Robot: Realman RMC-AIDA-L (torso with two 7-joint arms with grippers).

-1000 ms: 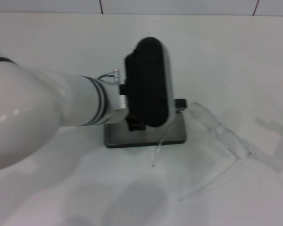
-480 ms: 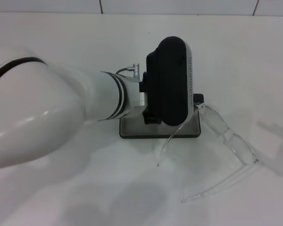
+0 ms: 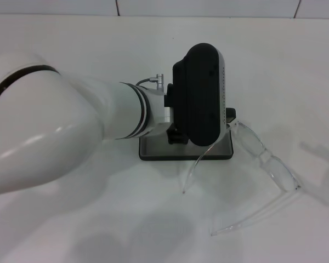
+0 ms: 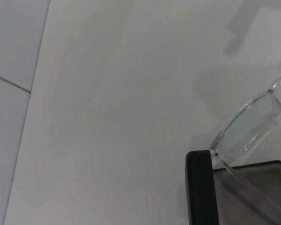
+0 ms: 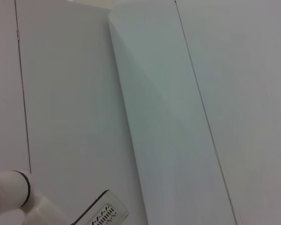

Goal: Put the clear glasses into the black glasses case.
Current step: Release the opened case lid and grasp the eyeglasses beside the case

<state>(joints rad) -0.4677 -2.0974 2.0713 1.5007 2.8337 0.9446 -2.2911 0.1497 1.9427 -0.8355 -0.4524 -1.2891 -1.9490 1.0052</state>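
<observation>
On the white table [image 3: 71,230]: the black glasses case [image 3: 153,151] lies open beneath the left gripper [image 3: 202,94], finger state unseen; the clear glasses [image 3: 263,159] trail toward four o'clock, one arm overlapping the case.

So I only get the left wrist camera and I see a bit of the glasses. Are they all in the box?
Observer: No. The head view shows the clear glasses mostly on the table beside the black glasses case; one arm crosses its tray.
Operator: Where's my gripper?
Observer: The left gripper hangs right above the case, covering most of it.
Operator: And the other one?
Observer: The right gripper is not in the head view.
</observation>
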